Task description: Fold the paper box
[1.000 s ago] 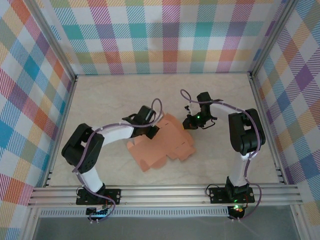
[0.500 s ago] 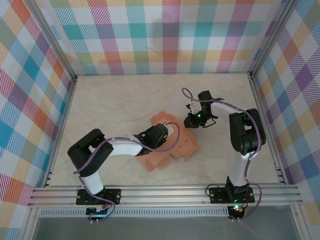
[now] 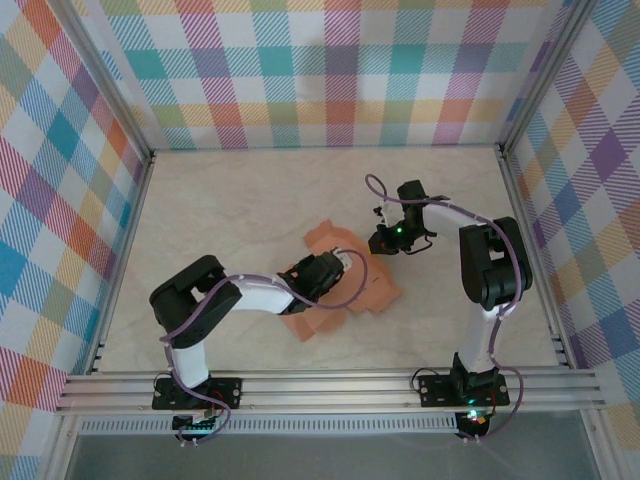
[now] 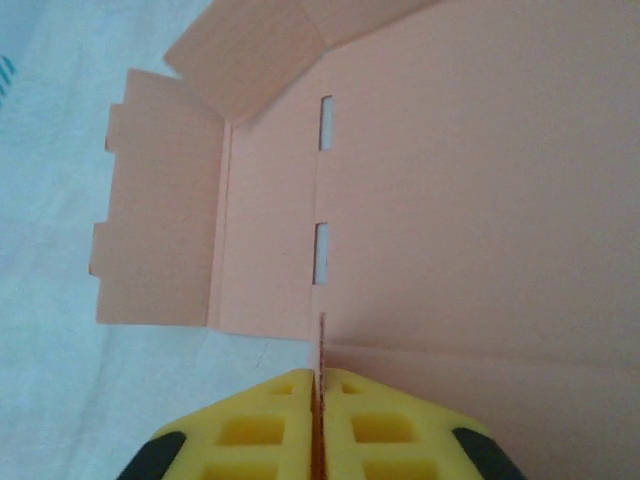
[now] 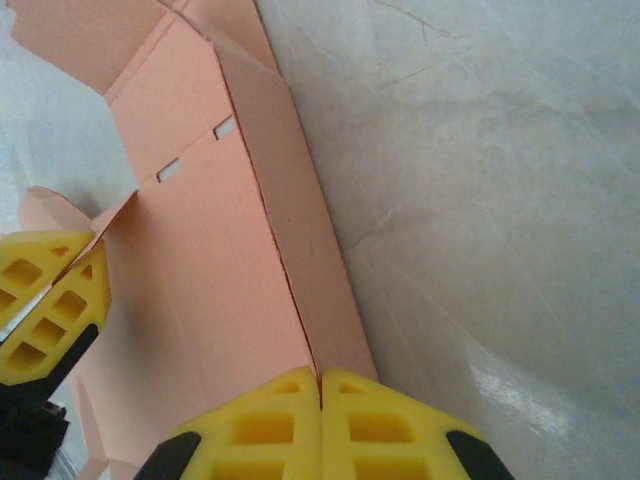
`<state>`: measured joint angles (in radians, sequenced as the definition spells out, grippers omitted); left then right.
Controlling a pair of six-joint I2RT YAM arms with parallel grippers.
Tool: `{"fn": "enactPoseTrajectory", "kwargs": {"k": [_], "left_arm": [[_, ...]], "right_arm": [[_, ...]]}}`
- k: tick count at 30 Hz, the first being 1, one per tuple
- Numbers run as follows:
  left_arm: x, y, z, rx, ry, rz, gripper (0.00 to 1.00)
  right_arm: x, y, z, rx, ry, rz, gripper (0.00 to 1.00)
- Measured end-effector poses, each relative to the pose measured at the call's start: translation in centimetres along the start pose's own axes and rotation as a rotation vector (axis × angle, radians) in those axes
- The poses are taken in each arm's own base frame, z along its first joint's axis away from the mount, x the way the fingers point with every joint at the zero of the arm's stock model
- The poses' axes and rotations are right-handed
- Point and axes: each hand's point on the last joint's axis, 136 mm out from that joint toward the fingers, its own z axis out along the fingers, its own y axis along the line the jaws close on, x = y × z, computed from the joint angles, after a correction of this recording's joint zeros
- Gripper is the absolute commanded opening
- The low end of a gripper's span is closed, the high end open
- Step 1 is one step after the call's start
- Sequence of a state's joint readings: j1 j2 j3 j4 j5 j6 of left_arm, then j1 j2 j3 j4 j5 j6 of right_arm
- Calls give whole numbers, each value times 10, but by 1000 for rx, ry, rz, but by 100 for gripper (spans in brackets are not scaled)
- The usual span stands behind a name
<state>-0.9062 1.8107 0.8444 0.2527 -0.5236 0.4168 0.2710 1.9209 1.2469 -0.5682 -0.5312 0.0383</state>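
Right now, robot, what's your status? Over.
Left gripper pinching paper box edge. Right gripper pinching another edge. Box unfinished, flaps half up. Nothing blocking. Over.

paper box (image 3: 375, 290) on beige tbl (image 3: 230, 200)

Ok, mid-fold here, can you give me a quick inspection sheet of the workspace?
Surface: pale marbled table, glossy.
Job's things: paper box, a salmon die-cut sheet, partly creased with flaps raised, not yet a box.
Clutter: nothing seen.
Grippers: left gripper shut on the sheet's edge; right gripper shut at a raised crease, pinch unconfirmed.
Cables: purple cables in slack loops, none snagged as far as seen.
Surroundings: plaid walls, aluminium frame.
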Motion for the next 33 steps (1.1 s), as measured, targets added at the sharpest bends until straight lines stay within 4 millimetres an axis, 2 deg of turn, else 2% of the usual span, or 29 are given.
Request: {"fn": "enactPoseTrajectory", "kwargs": {"k": [3,9,11,12,16,19,24,30,33], "left_arm": [[-1,3,2,25,5,-29,13],[-2,-5,4,11,22,22,15],[-3,-6,4,19,20,11,30],[-3,-9,5,41,16,-5,33],[-11,-10,0,132,-15,-110,57],[-29,8,-12,199,-78,-241,68],[-51,57,-26,284,-174,-489,80],[-54,99,-18,377,-181,-682,81],[-66,111,-5,482,-200,-724,78]], "right_arm": [[0,1,0,-4,-1,-2,0],[-2,0,0,-2,-7,-1,0],[-2,0,0,0,-6,0,0],[-2,0,0,-4,-6,0,0],[-1,2,1,-4,-4,-5,0],[-1,2,1,-1,-4,-7,0],[-2,3,0,0,-7,-10,0],[-5,6,-8,14,-30,-45,0],[-7,11,-12,19,-41,-83,0]]}}
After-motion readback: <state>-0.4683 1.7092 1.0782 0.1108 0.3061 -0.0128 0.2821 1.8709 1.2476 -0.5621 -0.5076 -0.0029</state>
